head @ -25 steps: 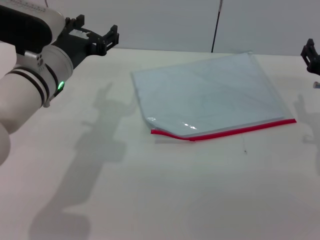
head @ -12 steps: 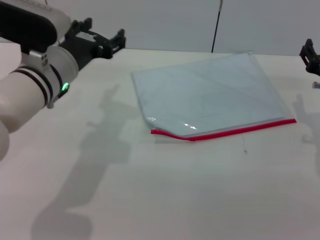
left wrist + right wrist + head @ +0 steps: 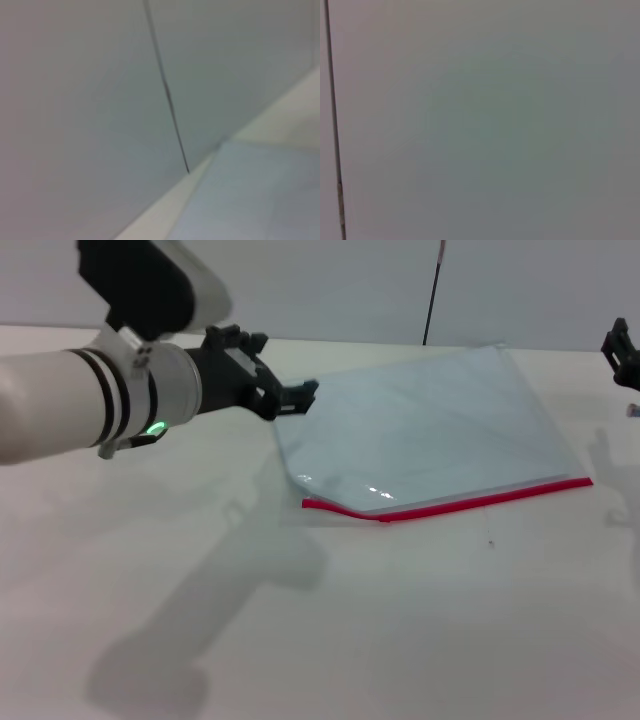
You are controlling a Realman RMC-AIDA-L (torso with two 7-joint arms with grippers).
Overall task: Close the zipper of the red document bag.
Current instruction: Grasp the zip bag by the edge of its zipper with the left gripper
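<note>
The red document bag (image 3: 420,430) lies flat on the white table, a translucent pale blue-grey pouch. Its zipper (image 3: 470,501) is the bright red strip along the near edge, and the strip's left end curls up slightly. My left gripper (image 3: 288,365) hangs open well above the table by the bag's left side, holding nothing. In the left wrist view a pale blue part of the bag (image 3: 260,200) shows beside the table's back edge. My right gripper (image 3: 622,350) sits at the far right edge of the head view, away from the bag and only partly visible.
The white table (image 3: 330,620) stretches wide in front of the bag. A thin dark seam (image 3: 432,295) runs down the wall behind the bag. The right wrist view shows only the wall and that seam (image 3: 334,150).
My left arm has swung right and nearer, from the table's far left to the bag's left side. The bag and the right arm have not moved.
</note>
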